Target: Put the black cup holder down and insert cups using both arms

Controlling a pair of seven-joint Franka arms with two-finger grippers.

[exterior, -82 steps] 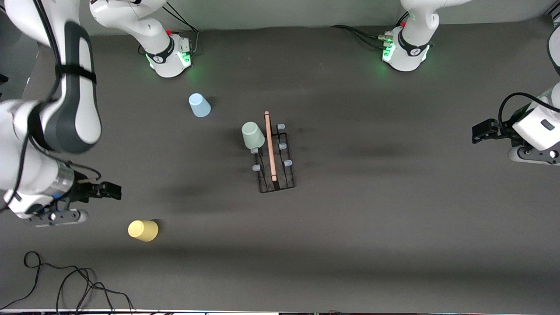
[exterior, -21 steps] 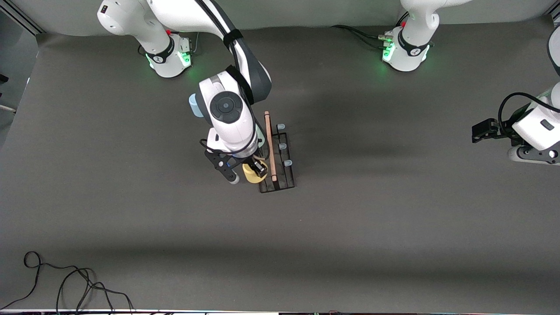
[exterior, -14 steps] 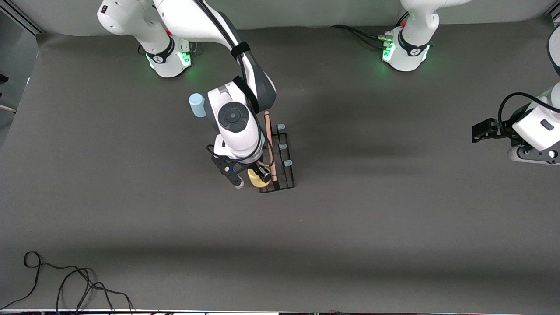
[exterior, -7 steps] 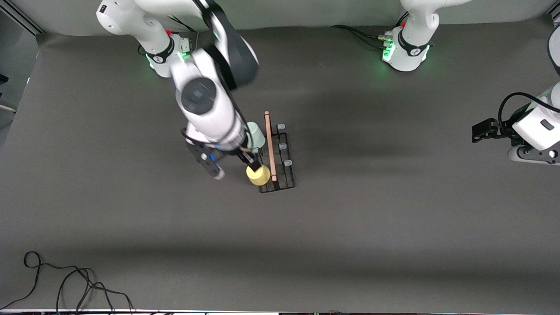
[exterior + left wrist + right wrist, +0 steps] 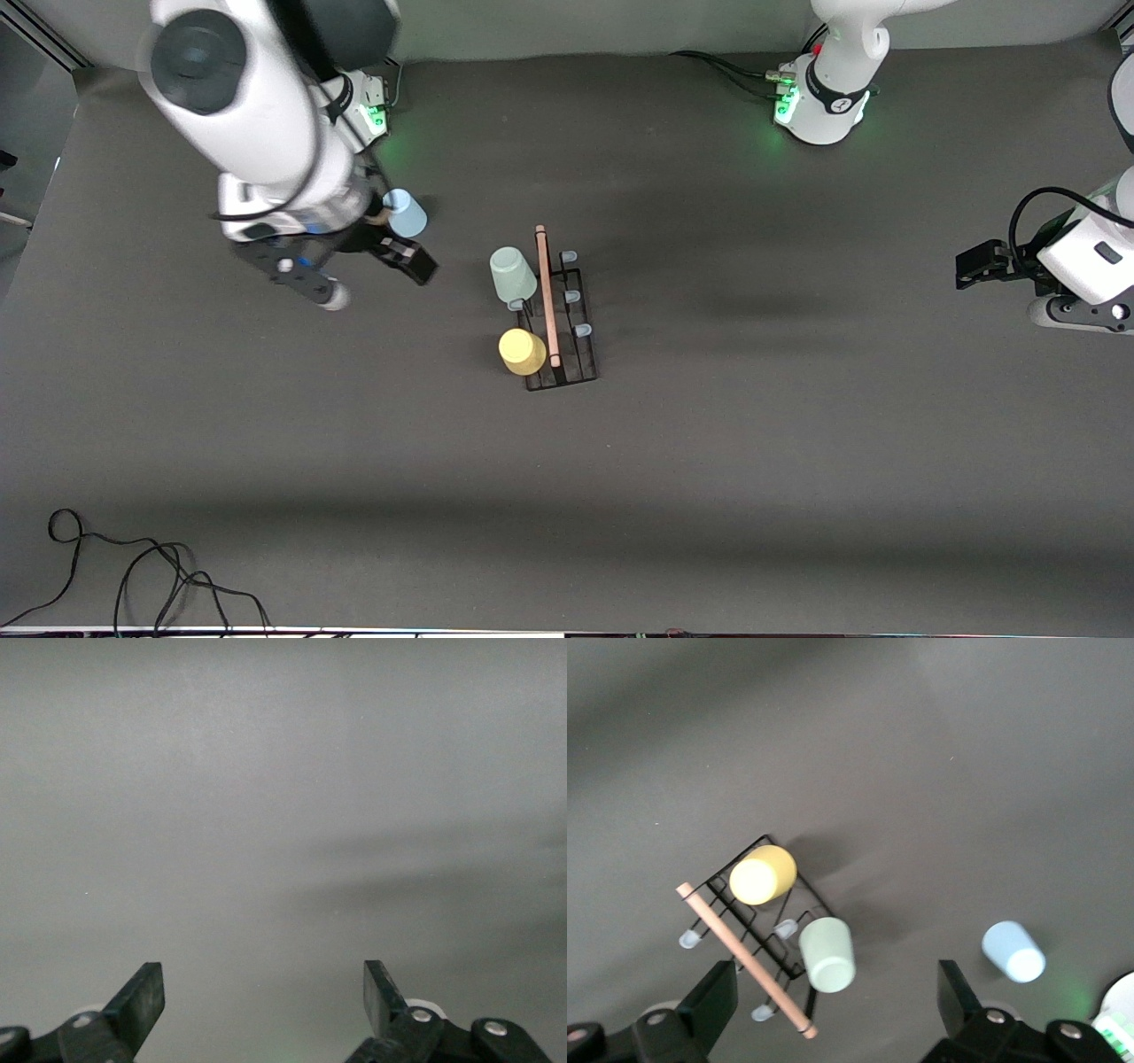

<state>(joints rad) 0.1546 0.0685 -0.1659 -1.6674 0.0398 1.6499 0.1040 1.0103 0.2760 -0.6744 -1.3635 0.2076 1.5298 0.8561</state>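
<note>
Spread and empty, both jaws are seen: the right gripper (image 5: 403, 259) partly hides the blue cup (image 5: 409, 214), with the black cup holder (image 5: 558, 337) nearby, while the left gripper (image 5: 970, 266) waits.

The desk (image 5: 709, 461) is a plain dark grey, without pattern. On it the black cup holder (image 5: 560, 341) is black wire with a light wooden rod and grey-blue tips on its pegs. The yellow cup (image 5: 522, 351) is a soft, even yellow; the mint green cup (image 5: 513, 274) is pale and plain; the pale blue cup (image 5: 407, 213) is likewise unpatterned (all three are single-coloured). The arms are white with dark grey bands; the right gripper (image 5: 403, 257) and the left gripper (image 5: 974, 264) are black. Both bases glow green. A black cable (image 5: 133, 576) lies on the desk.
</note>
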